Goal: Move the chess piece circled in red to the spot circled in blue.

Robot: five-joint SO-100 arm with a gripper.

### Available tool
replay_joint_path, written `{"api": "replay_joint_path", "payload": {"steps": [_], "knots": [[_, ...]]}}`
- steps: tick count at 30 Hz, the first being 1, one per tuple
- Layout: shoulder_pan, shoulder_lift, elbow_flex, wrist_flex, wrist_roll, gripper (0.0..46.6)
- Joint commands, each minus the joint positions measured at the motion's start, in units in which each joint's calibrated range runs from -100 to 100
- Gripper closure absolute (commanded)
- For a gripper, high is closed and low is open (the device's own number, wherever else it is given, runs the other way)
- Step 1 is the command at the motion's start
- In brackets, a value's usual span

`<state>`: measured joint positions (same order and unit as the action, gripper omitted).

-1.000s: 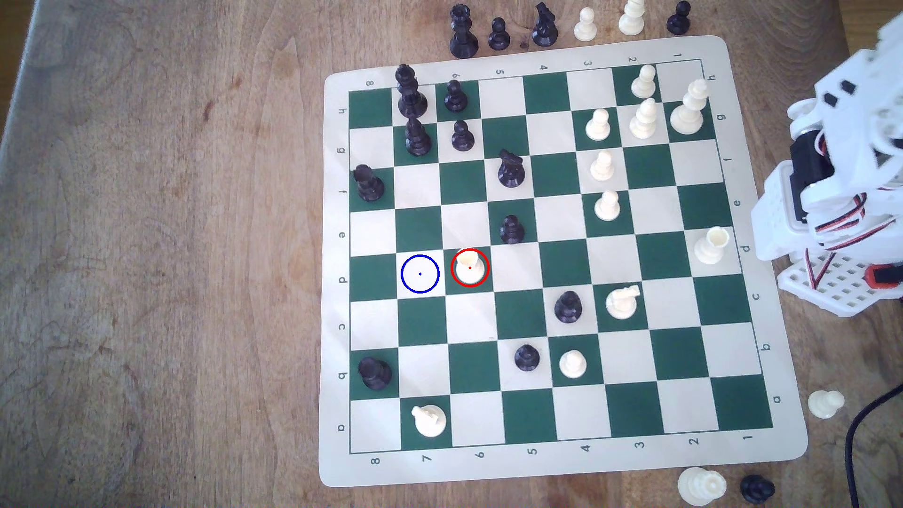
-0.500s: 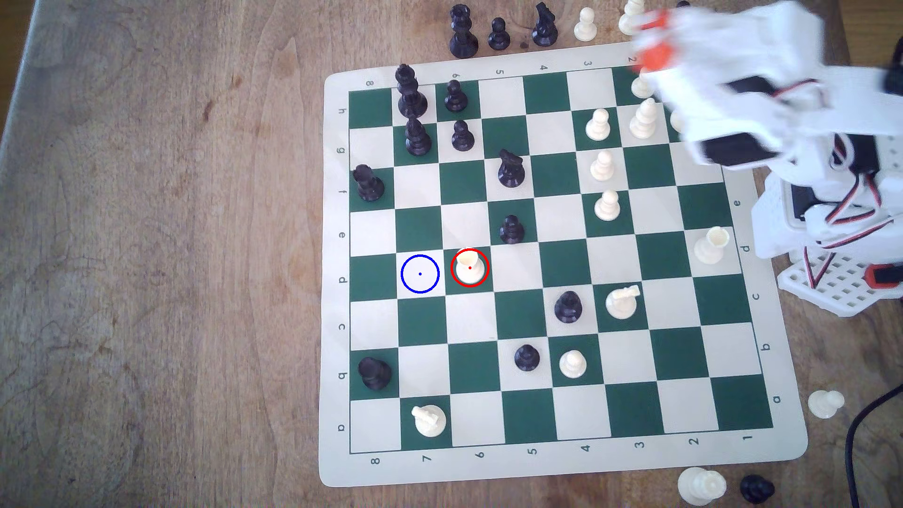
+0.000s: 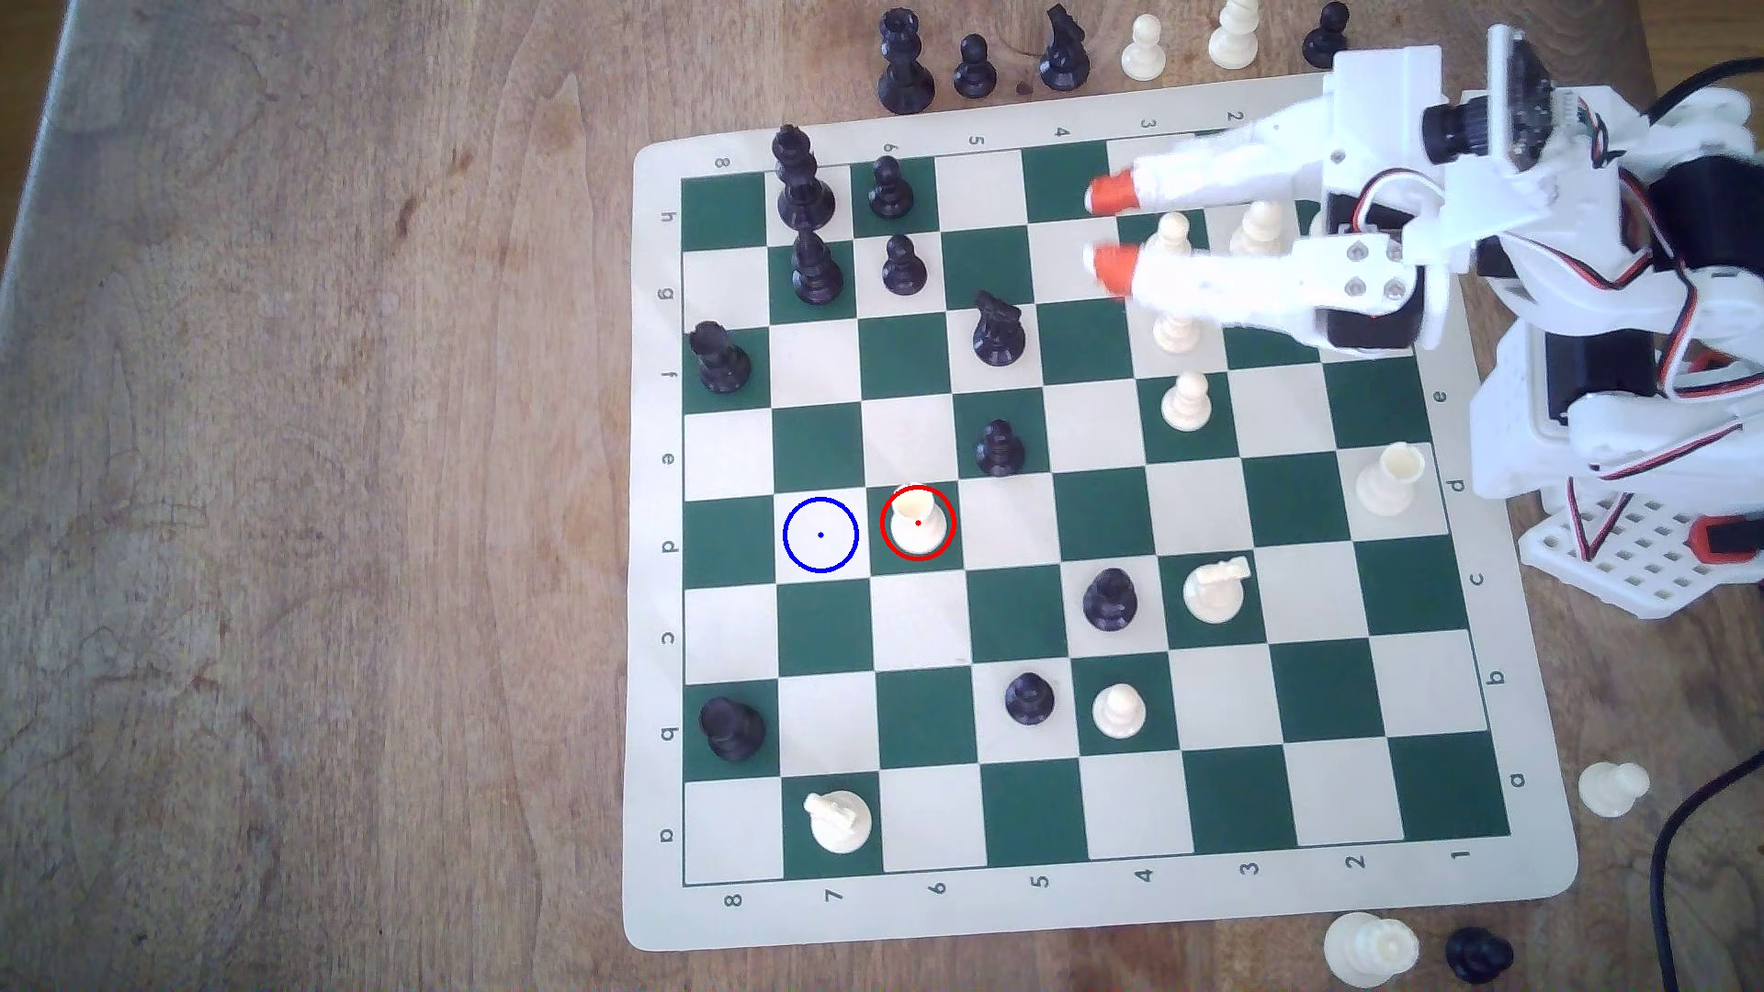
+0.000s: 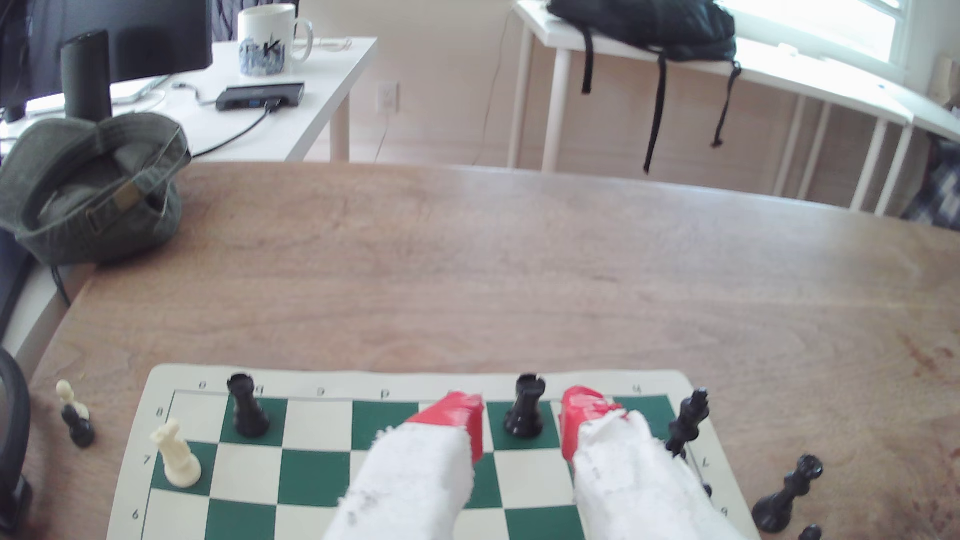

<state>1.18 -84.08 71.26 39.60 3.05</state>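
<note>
The chess piece, a cream rook ringed in red, stands on a green square in row d of the board. One square toward the exterior view's left lies the spot, a bare cream square with a blue ring. My gripper hovers over the board's upper right, far from the rook and toward the exterior view's right. It is open, with nothing between its orange-tipped fingers. In the wrist view the gripper frames a black rook standing far beyond the tips.
A black pawn and a black knight stand between the gripper and the rook. Cream pawns sit beneath and near the arm. A second cream rook stands at the right edge. Captured pieces line the table above the board.
The arm has swung from the exterior view's right edge out over the board's upper right. Its fingers now stretch toward the left, open. No chess piece has moved.
</note>
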Motion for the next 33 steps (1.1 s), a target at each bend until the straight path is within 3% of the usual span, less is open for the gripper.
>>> {"api": "replay_joint_path", "payload": {"steps": [1, 7, 11, 18, 29, 33], "knots": [[-1.2, 9.9, -11.8, 4.1, -0.2, 39.6], [-3.0, 24.7, -26.5, 10.4, -4.1, 33.0], [-3.0, 32.7, -32.7, 13.3, -4.7, 31.3], [-3.4, 55.4, -54.2, 21.8, -9.6, 29.2], [-5.6, 71.9, -59.3, 22.4, -10.2, 28.4], [-5.1, 75.8, -59.3, 19.9, -10.2, 24.9]]}}
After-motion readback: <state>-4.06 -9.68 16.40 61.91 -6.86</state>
